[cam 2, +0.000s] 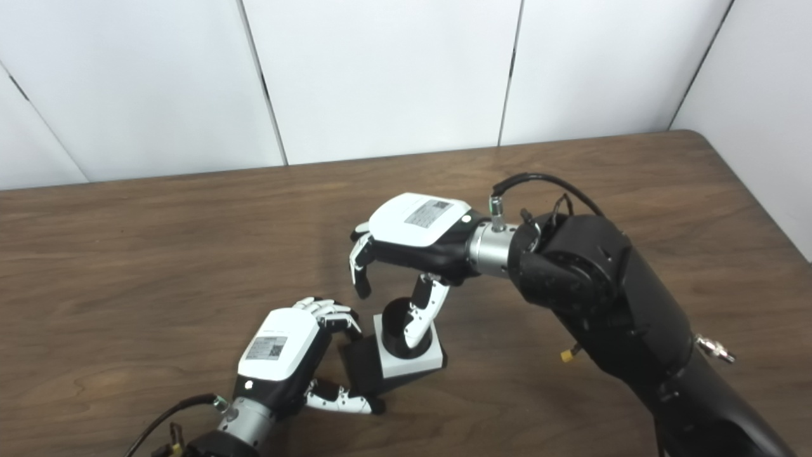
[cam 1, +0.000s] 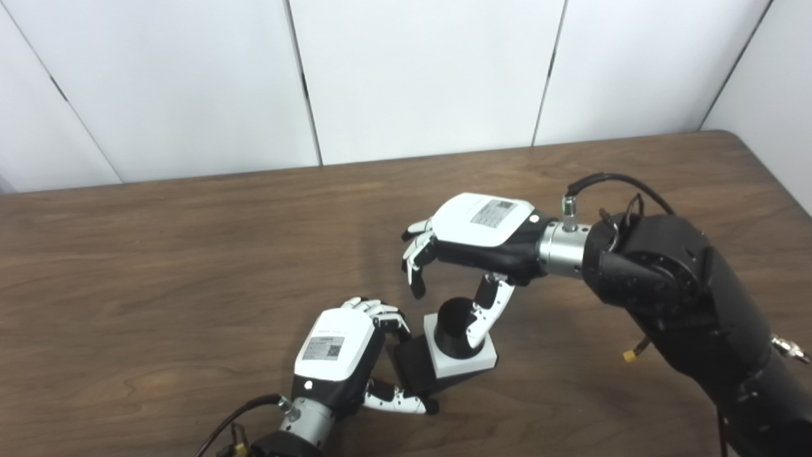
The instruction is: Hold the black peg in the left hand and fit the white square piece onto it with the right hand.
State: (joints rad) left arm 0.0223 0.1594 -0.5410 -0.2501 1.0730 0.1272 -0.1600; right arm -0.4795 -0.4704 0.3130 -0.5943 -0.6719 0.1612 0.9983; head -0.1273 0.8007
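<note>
On a brown wooden table (cam 1: 190,254), the white square piece (cam 1: 466,363) sits seated around the round black peg (cam 1: 453,324), whose dark base (cam 1: 415,368) the robot's left hand (cam 1: 346,355) clasps between curled fingers and thumb. The right hand (cam 1: 469,247) hovers just above the assembly with fingers spread and holding nothing, its thumb (cam 1: 485,317) hanging down in front of the peg. White wall panels (cam 1: 412,76) stand behind the table.

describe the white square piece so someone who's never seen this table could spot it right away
On the brown wooden table, look near the front edge between the two robot hands. The white square piece sits there, a black peg poking up through its middle; it's the only flat white block, unlike the black base beside it.
</note>
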